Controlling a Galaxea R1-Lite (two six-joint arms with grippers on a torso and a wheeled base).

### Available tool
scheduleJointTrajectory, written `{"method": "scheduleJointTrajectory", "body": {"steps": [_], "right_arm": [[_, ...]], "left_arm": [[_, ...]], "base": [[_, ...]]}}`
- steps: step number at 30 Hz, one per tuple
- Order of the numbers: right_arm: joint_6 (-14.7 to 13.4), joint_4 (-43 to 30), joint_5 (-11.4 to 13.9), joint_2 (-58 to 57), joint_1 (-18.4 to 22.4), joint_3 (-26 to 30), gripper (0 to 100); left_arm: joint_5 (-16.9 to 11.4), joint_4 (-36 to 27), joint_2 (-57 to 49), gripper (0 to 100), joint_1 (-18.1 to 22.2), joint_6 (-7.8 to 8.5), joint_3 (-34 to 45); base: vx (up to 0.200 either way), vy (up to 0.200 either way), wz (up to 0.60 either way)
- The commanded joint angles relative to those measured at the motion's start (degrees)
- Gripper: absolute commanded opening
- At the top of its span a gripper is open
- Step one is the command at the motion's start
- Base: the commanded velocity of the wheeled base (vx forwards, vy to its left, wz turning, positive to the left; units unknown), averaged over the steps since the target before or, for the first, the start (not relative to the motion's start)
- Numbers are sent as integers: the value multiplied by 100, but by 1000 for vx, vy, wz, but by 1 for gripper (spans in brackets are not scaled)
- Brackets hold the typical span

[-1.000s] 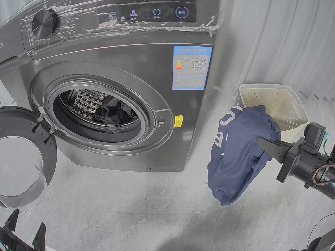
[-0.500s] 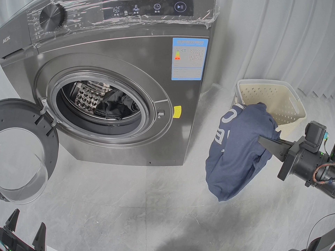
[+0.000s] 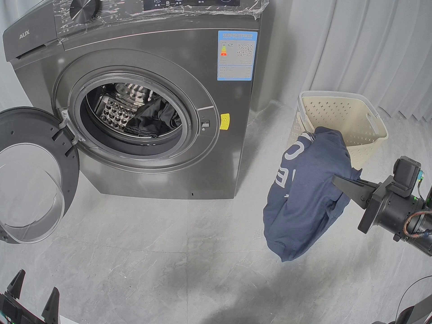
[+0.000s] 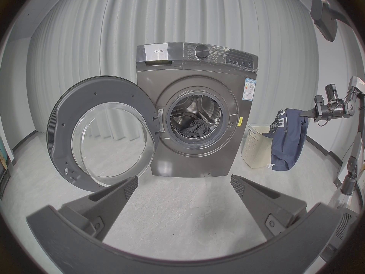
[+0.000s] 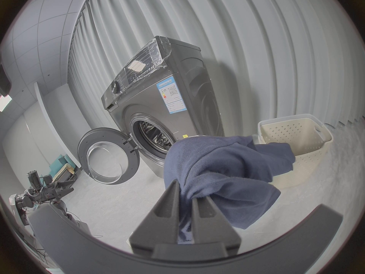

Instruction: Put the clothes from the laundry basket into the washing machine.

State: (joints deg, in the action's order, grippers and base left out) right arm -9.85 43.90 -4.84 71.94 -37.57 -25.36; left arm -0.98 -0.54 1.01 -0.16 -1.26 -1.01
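Observation:
A navy blue shirt (image 3: 308, 190) with white print hangs above the floor, just in front of the cream laundry basket (image 3: 355, 115). My right gripper (image 3: 344, 186) is shut on the shirt's upper edge, and the same grip shows in the right wrist view (image 5: 186, 200) with the shirt (image 5: 228, 172) draped ahead. The grey washing machine (image 3: 148, 59) stands to the left with its round door (image 3: 31, 181) swung wide. A dark garment (image 3: 153, 120) lies in the drum. My left gripper (image 3: 33, 291) sits low at the near left, open and empty, also seen in the left wrist view (image 4: 182, 185).
Grey tiled floor (image 3: 180, 257) stretches between me and the washer. White curtains (image 3: 360, 37) hang behind the basket. The open door juts out to the washer's left. The basket (image 5: 300, 134) looks empty inside.
The whole head view has shifted: washer and basket now sit farther off and higher, so the camera moved back. The shirt stays in my right gripper; both arms keep their places.

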Motion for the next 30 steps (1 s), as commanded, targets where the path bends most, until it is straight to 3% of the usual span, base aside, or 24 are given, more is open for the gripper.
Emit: {"method": "scheduleJointTrajectory", "body": {"steps": [1, 18, 24, 30], "right_arm": [[1, 5, 1, 5, -5, -4, 0], [1, 5, 1, 5, 4, -22, 0], [-8, 5, -8, 13, 4, -4, 0], [-8, 5, -17, 5, 75, -48, 0]], "left_arm": [[1, 1, -48, 100, -2, 3, 84], [1, 1, -40, 100, -2, -6, 84], [1, 1, -48, 100, -2, -6, 75], [1, 1, -48, 100, -2, -6, 84]], "base": [[0, 200, 0], [0, 200, 0], [0, 0, 0], [-200, 0, 0]]}}
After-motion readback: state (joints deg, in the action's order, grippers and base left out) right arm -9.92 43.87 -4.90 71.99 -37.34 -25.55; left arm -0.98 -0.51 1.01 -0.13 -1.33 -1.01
